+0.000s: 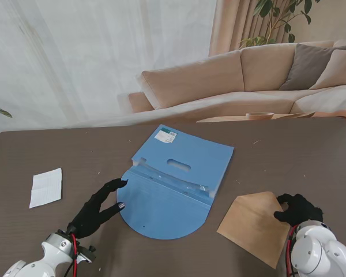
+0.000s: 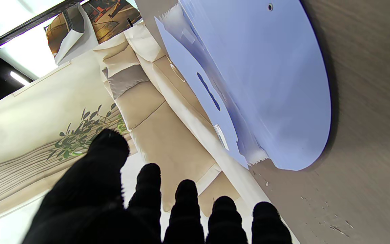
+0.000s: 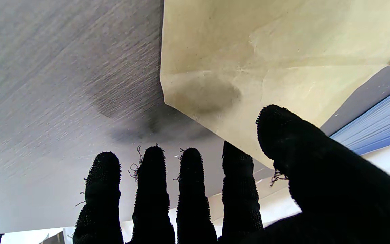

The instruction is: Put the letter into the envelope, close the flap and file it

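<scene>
The folded white paper letter (image 1: 46, 187) is lying well apart on the table's left, not yet inserted. The brown paper envelope (image 1: 255, 226) is lying at right, flap open, the right hand (image 1: 297, 209) closing on its edge, holding nothing. The left hand (image 1: 98, 210) is hovering spread beside the open blue plastic file folder (image 1: 176, 182). Next, I judge, the letter needs fetching.

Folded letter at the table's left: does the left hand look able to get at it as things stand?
Probably yes. The letter lies alone on bare table, and the open left hand hovers beside the blue folder with nothing between them.
</scene>
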Motion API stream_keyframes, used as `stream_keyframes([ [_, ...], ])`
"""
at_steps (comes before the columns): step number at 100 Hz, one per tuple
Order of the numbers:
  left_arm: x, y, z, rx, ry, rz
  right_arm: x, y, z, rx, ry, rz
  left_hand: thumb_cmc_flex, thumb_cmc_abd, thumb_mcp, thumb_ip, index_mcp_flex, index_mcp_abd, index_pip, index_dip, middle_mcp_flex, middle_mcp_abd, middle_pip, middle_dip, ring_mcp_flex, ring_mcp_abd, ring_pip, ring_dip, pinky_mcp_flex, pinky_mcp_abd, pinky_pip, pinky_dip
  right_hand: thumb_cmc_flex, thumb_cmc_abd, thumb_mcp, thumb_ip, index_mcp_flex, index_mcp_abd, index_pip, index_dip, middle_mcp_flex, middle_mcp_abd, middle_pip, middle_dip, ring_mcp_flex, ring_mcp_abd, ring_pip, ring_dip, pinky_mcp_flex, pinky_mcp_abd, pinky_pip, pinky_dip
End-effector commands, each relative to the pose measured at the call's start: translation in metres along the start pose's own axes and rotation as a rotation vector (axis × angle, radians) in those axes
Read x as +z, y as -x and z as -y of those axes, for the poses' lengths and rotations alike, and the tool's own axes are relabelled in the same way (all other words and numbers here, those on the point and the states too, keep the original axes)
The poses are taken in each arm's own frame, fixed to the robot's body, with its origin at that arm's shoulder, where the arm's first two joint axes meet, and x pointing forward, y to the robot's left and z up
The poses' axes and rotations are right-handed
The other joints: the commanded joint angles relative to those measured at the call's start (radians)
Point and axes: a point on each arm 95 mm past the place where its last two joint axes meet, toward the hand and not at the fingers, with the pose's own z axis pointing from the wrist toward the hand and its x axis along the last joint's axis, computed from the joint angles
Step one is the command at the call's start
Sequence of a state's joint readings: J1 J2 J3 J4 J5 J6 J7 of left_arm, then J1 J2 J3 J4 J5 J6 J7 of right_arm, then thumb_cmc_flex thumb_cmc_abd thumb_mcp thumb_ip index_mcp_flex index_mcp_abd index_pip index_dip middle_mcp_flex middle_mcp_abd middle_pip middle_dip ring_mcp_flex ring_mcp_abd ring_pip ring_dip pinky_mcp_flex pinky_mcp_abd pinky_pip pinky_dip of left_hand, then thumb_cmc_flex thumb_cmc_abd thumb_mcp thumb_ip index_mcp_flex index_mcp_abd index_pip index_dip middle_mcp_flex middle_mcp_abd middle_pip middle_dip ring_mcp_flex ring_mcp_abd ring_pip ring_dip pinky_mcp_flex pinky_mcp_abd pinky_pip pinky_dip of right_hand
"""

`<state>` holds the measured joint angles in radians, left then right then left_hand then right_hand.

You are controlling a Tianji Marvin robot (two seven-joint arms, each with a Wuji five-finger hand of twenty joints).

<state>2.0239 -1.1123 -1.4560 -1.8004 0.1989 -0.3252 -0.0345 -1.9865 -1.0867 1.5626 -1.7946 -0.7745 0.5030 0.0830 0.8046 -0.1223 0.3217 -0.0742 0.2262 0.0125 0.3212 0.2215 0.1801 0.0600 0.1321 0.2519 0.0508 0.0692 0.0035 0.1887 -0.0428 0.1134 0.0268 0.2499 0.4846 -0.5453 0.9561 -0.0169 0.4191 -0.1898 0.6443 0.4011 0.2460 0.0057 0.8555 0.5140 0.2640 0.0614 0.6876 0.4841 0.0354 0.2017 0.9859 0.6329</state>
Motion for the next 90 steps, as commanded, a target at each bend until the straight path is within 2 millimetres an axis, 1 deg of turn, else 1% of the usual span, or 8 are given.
stream_keyframes([
  [1, -0.001, -0.002, -0.004, -0.007, 0.013, -0.002, 0.001, -0.001, 0.006, 0.013, -0.023, 0.002, 0.014, -0.004, 0.014, 0.01, 0.003, -0.008, 0.017, 0.008, -0.006, -0.025, 0.018, 0.01, -0.016, -0.028, -0.002, 0.016, -0.006, -0.019, 0.006, 0.008, 0.029, -0.027, 0.037, -0.028, 0.063, -0.044, 0.045, 0.023, 0.03, 0.011, 0.024, 0.016, 0.026, 0.029, 0.025, 0.02, 0.008, 0.01, 0.032, 0.015],
  [10, -0.001, -0.002, -0.003, -0.007, 0.012, -0.003, 0.003, -0.003, 0.008, 0.012, -0.015, 0.003, 0.015, -0.004, 0.015, 0.01, 0.002, -0.007, 0.016, 0.008, -0.006, -0.024, 0.018, 0.01, -0.017, -0.029, -0.002, 0.016, -0.006, -0.02, 0.006, 0.009, 0.039, -0.033, 0.049, -0.032, 0.116, -0.049, 0.068, 0.035, 0.051, 0.013, 0.026, 0.022, 0.038, 0.031, 0.034, 0.022, 0.013, 0.013, 0.042, 0.016],
  [27, -0.002, -0.003, -0.003, -0.005, 0.006, -0.006, 0.006, -0.003, 0.01, 0.001, -0.022, 0.03, 0.014, -0.003, 0.015, 0.009, 0.002, -0.006, 0.017, 0.008, -0.006, -0.023, 0.02, 0.011, -0.017, -0.029, -0.002, 0.016, -0.006, -0.019, 0.006, 0.011, 0.018, -0.039, 0.043, -0.039, -0.028, 0.022, -0.003, 0.011, 0.029, 0.008, 0.021, 0.028, 0.025, 0.029, 0.034, 0.021, 0.004, 0.008, 0.043, 0.012],
  [54, -0.001, -0.002, -0.003, -0.007, 0.01, -0.002, 0.008, -0.008, 0.009, 0.021, -0.053, 0.01, 0.015, -0.004, 0.015, 0.009, 0.003, -0.006, 0.017, 0.008, -0.006, -0.022, 0.022, 0.013, -0.017, -0.029, -0.002, 0.016, -0.006, -0.021, 0.006, 0.013, 0.05, -0.081, 0.069, -0.038, 0.143, -0.03, 0.075, 0.034, 0.03, 0.016, 0.02, 0.032, 0.019, 0.03, 0.03, 0.019, -0.004, 0.011, 0.039, 0.009],
  [59, -0.001, -0.002, -0.003, -0.009, 0.009, -0.001, 0.009, -0.008, 0.009, 0.026, -0.057, 0.006, 0.015, -0.004, 0.014, 0.009, 0.003, -0.005, 0.017, 0.008, -0.006, -0.022, 0.022, 0.013, -0.017, -0.028, -0.002, 0.016, -0.006, -0.02, 0.006, 0.013, 0.119, -0.116, 0.068, -0.119, 0.231, -0.062, 0.184, -0.101, 0.054, 0.02, 0.006, 0.03, 0.022, 0.032, 0.029, 0.02, -0.004, 0.014, 0.039, 0.008],
  [70, 0.0, -0.002, -0.003, -0.007, 0.006, -0.002, 0.01, -0.01, 0.009, 0.029, -0.061, -0.008, 0.015, -0.003, 0.014, 0.009, 0.003, -0.005, 0.017, 0.008, -0.006, -0.022, 0.023, 0.014, -0.017, -0.029, -0.002, 0.016, -0.006, -0.02, 0.006, 0.014, 0.193, -0.099, 0.086, -0.124, 0.405, -0.103, 0.369, -0.206, 0.147, 0.014, -0.008, 0.013, 0.043, 0.036, 0.034, 0.017, 0.003, 0.017, 0.041, 0.008],
  [76, 0.0, -0.002, -0.003, -0.011, 0.006, 0.0, 0.01, -0.012, 0.009, 0.048, -0.05, -0.013, 0.016, -0.004, 0.015, 0.009, 0.004, -0.005, 0.017, 0.009, -0.004, -0.021, 0.024, 0.015, -0.017, -0.028, -0.002, 0.016, -0.006, -0.02, 0.006, 0.014, 0.208, -0.087, 0.099, -0.114, 0.451, -0.095, 0.416, -0.167, 0.198, 0.001, -0.015, 0.002, 0.064, 0.038, 0.036, 0.014, 0.012, 0.024, 0.047, 0.007],
  [90, 0.0, -0.002, -0.002, -0.008, 0.005, -0.004, 0.007, -0.015, 0.005, 0.126, -0.015, -0.039, 0.015, -0.002, 0.014, 0.009, 0.004, -0.003, 0.017, 0.009, -0.005, -0.019, 0.026, 0.016, -0.017, -0.028, -0.002, 0.017, -0.006, -0.019, 0.006, 0.015, 0.223, -0.051, 0.135, -0.088, 0.423, -0.079, 0.427, 0.109, 0.42, 0.015, -0.114, -0.103, 0.248, 0.077, -0.005, -0.033, 0.112, 0.065, 0.095, -0.023],
])
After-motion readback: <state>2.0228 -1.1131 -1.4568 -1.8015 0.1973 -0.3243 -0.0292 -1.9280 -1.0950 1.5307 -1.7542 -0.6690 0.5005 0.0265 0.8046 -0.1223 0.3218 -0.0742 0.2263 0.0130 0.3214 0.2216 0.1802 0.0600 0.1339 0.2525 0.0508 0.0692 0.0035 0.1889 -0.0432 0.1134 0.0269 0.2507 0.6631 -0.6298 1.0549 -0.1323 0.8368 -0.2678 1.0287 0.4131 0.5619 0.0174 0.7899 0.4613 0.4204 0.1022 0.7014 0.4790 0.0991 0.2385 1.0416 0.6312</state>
